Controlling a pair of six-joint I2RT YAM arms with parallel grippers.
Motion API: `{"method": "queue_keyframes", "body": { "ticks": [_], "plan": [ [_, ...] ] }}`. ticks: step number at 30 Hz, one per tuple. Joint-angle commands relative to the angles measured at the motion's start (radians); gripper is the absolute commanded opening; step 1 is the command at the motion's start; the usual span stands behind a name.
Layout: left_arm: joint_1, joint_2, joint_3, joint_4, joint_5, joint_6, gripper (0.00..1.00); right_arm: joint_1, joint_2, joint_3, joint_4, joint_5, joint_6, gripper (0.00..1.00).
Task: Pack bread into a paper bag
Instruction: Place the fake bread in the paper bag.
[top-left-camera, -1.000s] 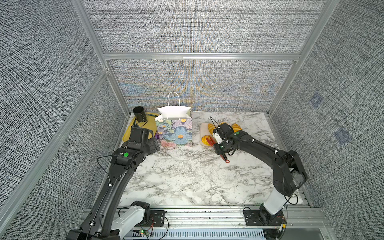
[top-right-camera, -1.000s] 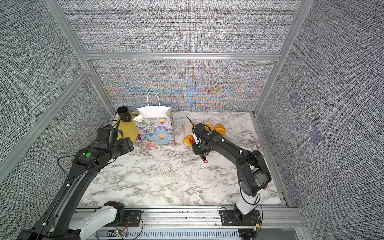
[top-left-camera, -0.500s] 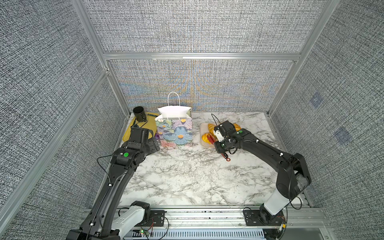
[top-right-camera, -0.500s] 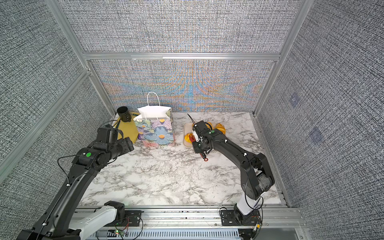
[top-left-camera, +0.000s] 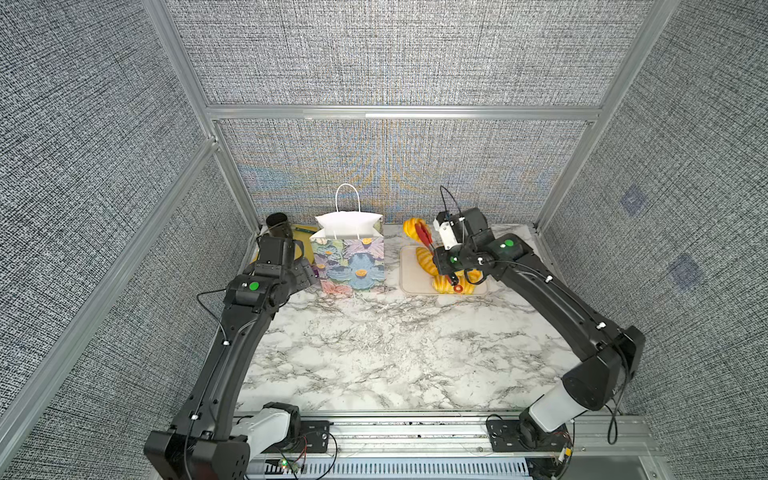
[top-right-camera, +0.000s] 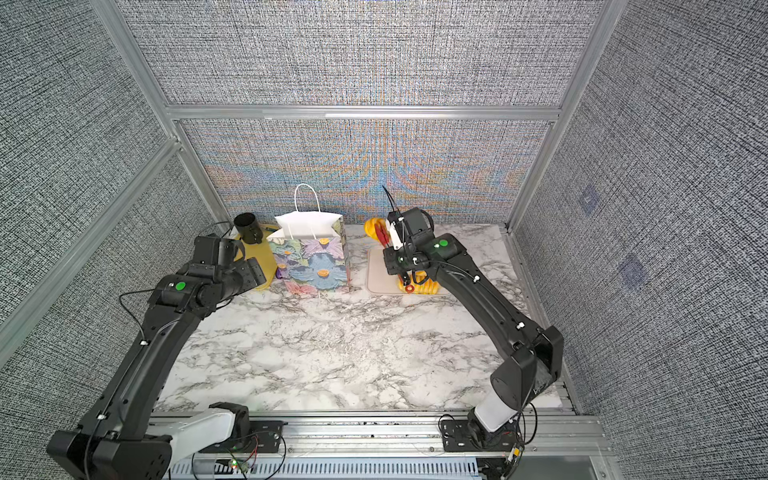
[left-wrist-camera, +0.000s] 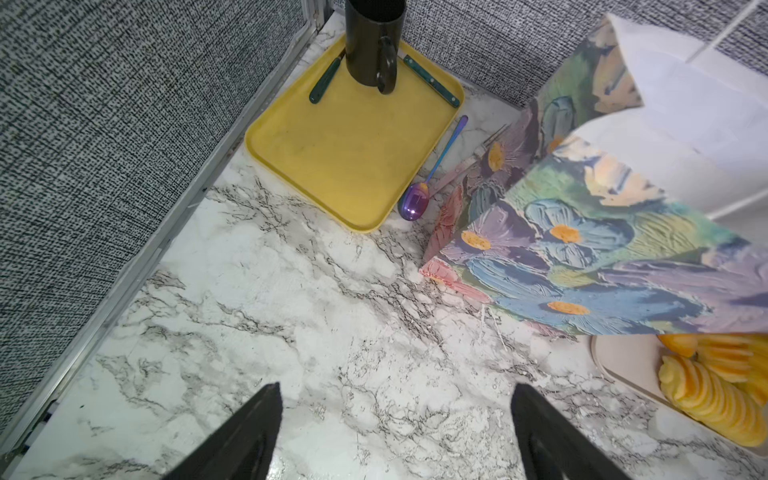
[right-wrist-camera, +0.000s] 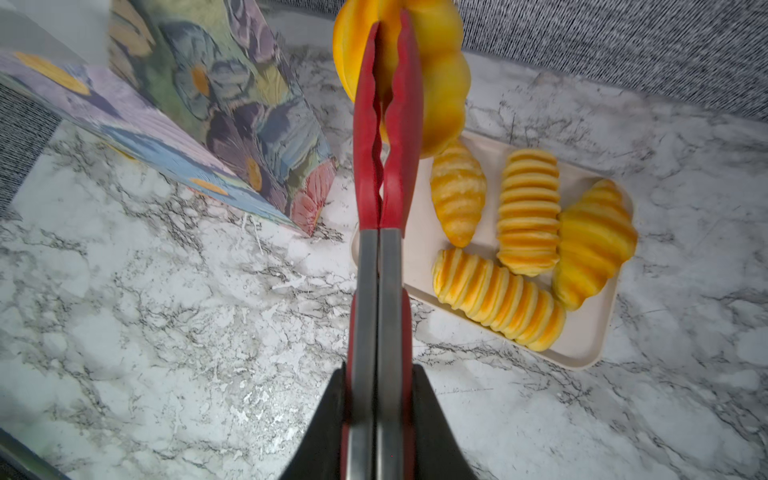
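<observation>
Top views: right gripper is clenched on the handles of red tongs, and the tong tips pinch 1 lifted bread. That piece hangs clear of the beige tray, beyond the fingers by the length of the tongs, level with the open top of the paper bag and apart from it. The bag stands upright on the marble table, between the beige tray and a yellow tray carrying a black cup. Left gripper hovers high beside the bag's near corner, touching nothing I can make out. Left wrist view: left gripper is released, its 2 fingers spread wide over bare marble; the bag lies ahead and to one side, no contact. A purple spoon lies between yellow tray and bag. Right wrist view: black fingers squeeze both tong arms together; the lifted bread sits at the far red tips, well ahead of the fingers. 4 bread pieces lie on the beige tray, just beside the bag.
</observation>
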Motion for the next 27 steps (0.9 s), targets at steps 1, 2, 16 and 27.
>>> {"method": "queue_keyframes", "body": {
  "ticks": [1,2,16,27],
  "plan": [
    [0.052,0.051,0.039,0.037,0.086,-0.008,0.88,0.0,-0.03,0.034,0.055,-0.002,0.003,0.2],
    [0.068,0.076,0.064,0.045,0.106,-0.004,0.88,0.0,-0.035,0.049,0.067,-0.013,0.002,0.2],
    [0.319,0.377,0.394,0.175,0.476,-0.055,0.02,0.078,0.126,0.352,0.015,-0.094,-0.064,0.2],
    [0.393,0.584,0.441,0.293,0.812,-0.186,0.02,0.136,0.161,0.409,-0.018,-0.086,-0.085,0.2]
  ]
}}
